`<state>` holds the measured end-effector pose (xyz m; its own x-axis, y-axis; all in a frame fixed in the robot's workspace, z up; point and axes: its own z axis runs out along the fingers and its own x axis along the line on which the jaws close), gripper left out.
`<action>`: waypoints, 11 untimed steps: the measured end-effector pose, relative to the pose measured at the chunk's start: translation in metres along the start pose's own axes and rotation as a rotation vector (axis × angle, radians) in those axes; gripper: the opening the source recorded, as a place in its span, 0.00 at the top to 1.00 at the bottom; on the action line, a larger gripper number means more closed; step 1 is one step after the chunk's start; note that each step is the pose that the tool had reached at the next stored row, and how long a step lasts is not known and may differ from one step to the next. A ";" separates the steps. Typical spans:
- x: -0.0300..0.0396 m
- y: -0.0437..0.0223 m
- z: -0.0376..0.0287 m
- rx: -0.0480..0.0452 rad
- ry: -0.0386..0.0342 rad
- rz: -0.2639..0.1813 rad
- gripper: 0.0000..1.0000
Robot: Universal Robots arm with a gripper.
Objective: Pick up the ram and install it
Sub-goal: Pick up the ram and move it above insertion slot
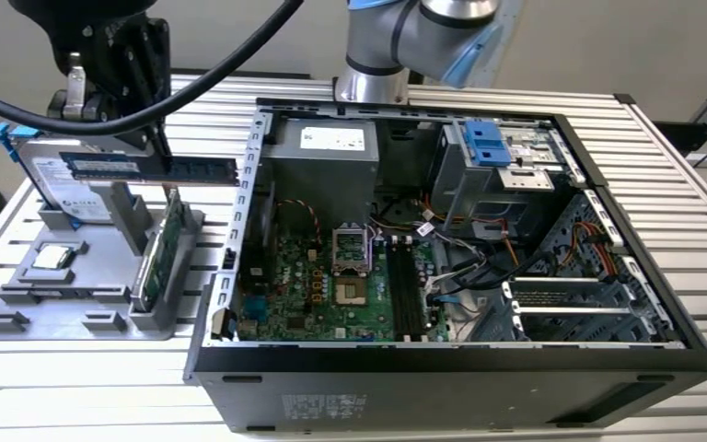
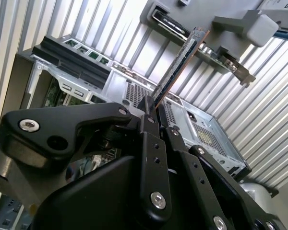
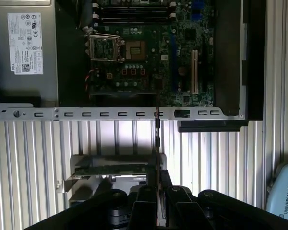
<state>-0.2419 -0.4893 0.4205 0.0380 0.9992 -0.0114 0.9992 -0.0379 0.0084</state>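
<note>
Ribbed aluminium tabletop (image 1: 698,184) all round, with a black open-sided PC tower case (image 1: 452,387) lying on it and a grey plastic parts holder (image 1: 71,322) sitting right beside the case. The pickup half looks done: the black claw (image 1: 157,152) is clamped on the ram (image 1: 144,168), a long thin dark circuit-board stick with black chips and a bluish label, held level in the air above the holder. In the second wrist view it pokes out edge-on from between the fingers (image 2: 151,143). The install half isn't done as far as I can tell. The ram is well apart from the green motherboard (image 1: 305,285), and the long black memory slots (image 1: 405,290) sit lower than the claw, off toward the exterior view's right. Between claw and board runs the case's slotted silver metal side rail (image 1: 250,184), so that's what's in the way, plus a tangle of loose wires (image 1: 477,267) just past the slots. Below the claw there's a silver boxy hard drive with blue rails (image 1: 47,175), a tall green expansion card (image 1: 163,249) standing on edge and a small square silver processor chip (image 1: 54,258). I can't tell if the ram fully clears the drive.
</note>
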 end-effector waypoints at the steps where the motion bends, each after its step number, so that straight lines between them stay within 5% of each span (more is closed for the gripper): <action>1: 0.0001 0.0013 0.0000 0.0001 0.0000 0.000 1.00; 11: 0.0007 0.0148 0.0001 0.0000 0.0000 0.000 1.00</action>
<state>-0.2271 -0.4891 0.4205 0.0380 0.9992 -0.0114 0.9992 -0.0379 0.0084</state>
